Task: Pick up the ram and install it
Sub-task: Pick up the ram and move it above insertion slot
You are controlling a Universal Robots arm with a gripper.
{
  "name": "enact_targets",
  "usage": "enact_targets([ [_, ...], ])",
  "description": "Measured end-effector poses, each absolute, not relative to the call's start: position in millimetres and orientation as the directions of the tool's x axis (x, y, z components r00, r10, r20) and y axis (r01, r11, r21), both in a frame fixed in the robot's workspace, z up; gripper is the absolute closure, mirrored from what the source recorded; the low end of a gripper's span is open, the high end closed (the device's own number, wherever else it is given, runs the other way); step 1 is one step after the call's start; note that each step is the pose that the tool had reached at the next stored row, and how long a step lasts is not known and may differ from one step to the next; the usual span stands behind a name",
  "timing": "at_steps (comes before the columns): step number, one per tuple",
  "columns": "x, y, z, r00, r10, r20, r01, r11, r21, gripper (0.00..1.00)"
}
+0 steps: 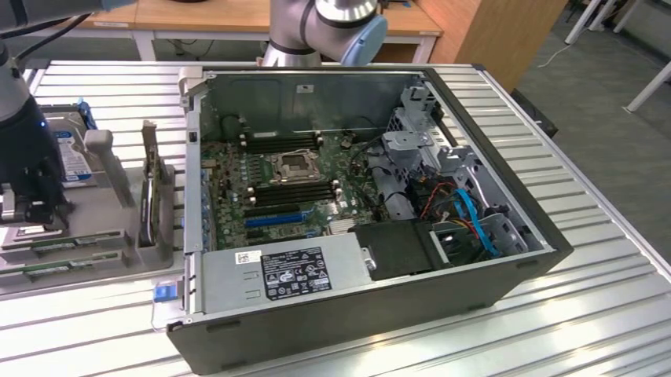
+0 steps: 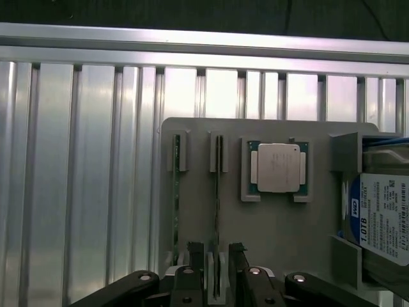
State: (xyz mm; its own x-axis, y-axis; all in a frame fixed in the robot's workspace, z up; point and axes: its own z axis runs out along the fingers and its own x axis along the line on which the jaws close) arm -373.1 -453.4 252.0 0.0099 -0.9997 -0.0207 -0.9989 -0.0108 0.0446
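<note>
None of the install is done yet, I judge: in the exterior view the ram sits in the grey tray on the table, beside the open computer case. In the wrist view the jaws stand part open, straddling the ram without gripping it. A second stick stands just beside it.

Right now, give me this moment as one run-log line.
stage: pre-grasp | end effector: open, astride thin green ram stick | ram: standing on edge in grey holder tray
</note>
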Motion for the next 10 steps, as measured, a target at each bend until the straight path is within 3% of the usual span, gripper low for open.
enact_targets([
  [10, -373, -471, 252, 0.010, -1.000, -0.019, -0.999, -0.011, 0.045, 0.71],
])
